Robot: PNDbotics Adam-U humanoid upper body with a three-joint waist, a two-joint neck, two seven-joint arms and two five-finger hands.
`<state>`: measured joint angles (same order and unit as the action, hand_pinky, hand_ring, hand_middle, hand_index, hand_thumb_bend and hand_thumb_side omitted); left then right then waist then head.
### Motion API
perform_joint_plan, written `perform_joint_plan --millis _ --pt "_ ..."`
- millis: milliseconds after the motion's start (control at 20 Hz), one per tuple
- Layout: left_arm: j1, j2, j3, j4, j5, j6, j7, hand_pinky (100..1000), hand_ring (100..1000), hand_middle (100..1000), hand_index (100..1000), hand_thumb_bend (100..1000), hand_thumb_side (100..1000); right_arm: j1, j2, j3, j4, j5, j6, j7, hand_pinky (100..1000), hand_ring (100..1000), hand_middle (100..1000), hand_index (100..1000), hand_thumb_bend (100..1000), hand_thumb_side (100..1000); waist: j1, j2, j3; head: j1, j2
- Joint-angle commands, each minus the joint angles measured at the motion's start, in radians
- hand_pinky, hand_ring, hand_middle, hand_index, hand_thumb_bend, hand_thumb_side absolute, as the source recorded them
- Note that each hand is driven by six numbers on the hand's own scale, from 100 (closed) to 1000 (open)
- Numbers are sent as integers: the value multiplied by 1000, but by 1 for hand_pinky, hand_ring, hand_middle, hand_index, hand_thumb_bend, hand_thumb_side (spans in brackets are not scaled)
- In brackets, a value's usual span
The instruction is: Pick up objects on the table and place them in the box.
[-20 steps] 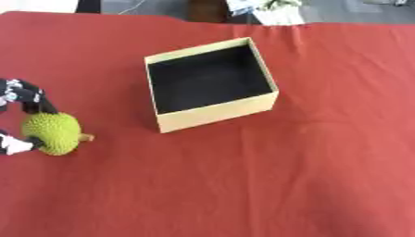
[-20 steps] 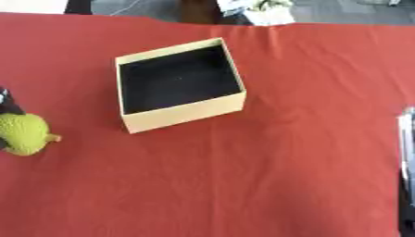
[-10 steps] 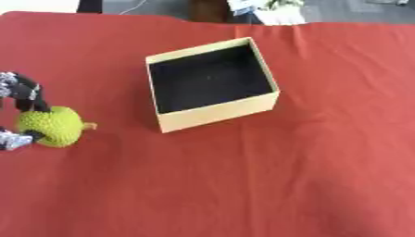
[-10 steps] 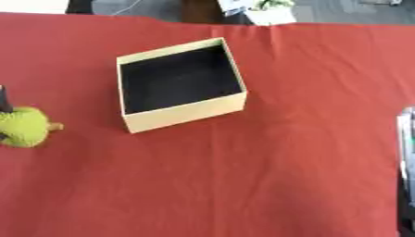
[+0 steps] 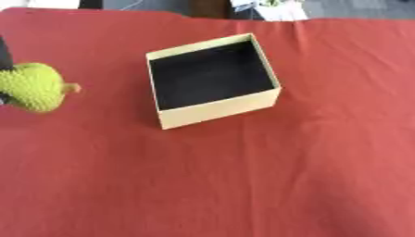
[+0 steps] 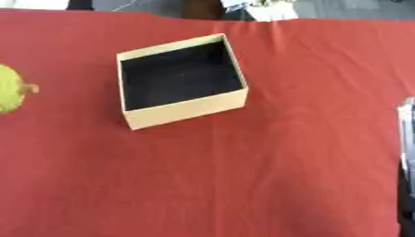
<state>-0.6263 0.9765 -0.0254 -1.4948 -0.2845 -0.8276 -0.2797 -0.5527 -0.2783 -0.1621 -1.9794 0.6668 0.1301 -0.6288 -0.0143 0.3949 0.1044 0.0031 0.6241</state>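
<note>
A green spiky fruit [image 5: 32,87] with a short brown stem shows at the left edge, blurred, and looks lifted off the red cloth. Only dark slivers of my left hand [image 5: 4,52] show above and below the fruit at the picture's edge, closed round it. The open cardboard box [image 5: 219,109] with a black inside stands turned askew in the upper middle, to the right of the fruit and apart from it. It holds nothing. A grey and dark strip of my right hand [image 6: 406,139] shows at the right edge.
The red tablecloth [image 5: 243,185] covers the whole table. Its far edge runs along the top, with pale clutter [image 5: 267,6] behind it. Wide bare cloth lies in front of the box and to its right.
The fruit has moved up the picture, away from the near side, with my left hand, which has slid mostly out of view. The box and right hand have not moved.
</note>
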Motion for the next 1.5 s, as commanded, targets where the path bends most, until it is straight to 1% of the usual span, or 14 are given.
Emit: perform_joint_plan --millis 50,150,300,350,450,650,700,750,800,1000,1100,1200,1300,1500 --pt "-63 22 2 9 27 -77 -61 395 437 474 583 151 100 -13 -26 2 -21 5 1 4 735 873 536 515 100 583 6 -21 0 -6 9" --pt "-98 5 -7 18 36 -79 -70 394 436 472 583 150 100 -13 -27 2 -21 5 1 4 735 873 536 515 100 583 6 -21 0 -7 10" --pt "-114 -2 -11 25 47 -79 -83 394 436 472 583 150 100 -13 -27 2 -21 5 1 3 735 873 536 515 100 583 6 -21 0 -8 11" --pt "-121 -8 -9 21 53 -79 -82 383 427 461 578 148 100 -17 -23 3 -21 5 -1 4 736 871 537 517 100 585 3 -23 -5 3 12" --pt "-156 -42 -1 7 74 -79 -64 378 421 457 575 152 100 -30 -10 11 -21 6 -9 9 737 870 538 518 100 586 3 -26 -35 27 11" --pt "-247 -133 5 45 79 -73 -55 375 420 455 572 161 100 -44 4 13 -21 10 -18 11 738 867 539 521 100 589 -2 -28 -58 52 7" --pt "-271 -157 6 55 72 -68 -57 375 420 455 572 161 100 -46 7 12 -21 12 -19 10 738 867 539 521 100 589 -3 -28 -60 55 7" --pt "-294 -180 8 64 62 -62 -59 372 421 456 570 162 100 -50 11 11 -21 13 -21 7 738 866 543 523 100 633 -5 -29 -64 62 6" --pt "-317 -203 10 74 50 -54 -62 371 422 456 570 160 100 -54 16 9 -21 15 -24 2 738 866 542 524 100 596 -7 -29 -67 68 4" --pt "-412 -298 0 128 -7 -30 -103 372 428 461 573 159 100 -71 33 0 -21 24 -31 -30 739 868 547 530 100 604 -13 -28 -74 85 -9" --pt "-449 -347 -9 162 -37 -30 -132 373 425 463 574 156 100 -78 41 1 -21 28 -34 -42 740 869 549 532 100 607 -15 -27 -78 87 -11" --pt "-464 -394 -12 186 -69 -43 -163 376 418 464 575 154 100 -81 48 2 -21 30 -38 -53 740 872 551 535 100 611 -14 -27 -80 89 -11" --pt "-469 -424 -10 203 -103 -53 -179 377 417 463 575 154 100 -83 56 4 -21 31 -42 -63 741 875 554 537 100 613 -13 -26 -85 93 -11" --pt "-467 -463 -21 224 -170 -63 -157 382 415 461 577 165 100 -87 66 7 -21 33 -49 -76 742 878 556 538 100 615 -13 -23 -94 94 -11"
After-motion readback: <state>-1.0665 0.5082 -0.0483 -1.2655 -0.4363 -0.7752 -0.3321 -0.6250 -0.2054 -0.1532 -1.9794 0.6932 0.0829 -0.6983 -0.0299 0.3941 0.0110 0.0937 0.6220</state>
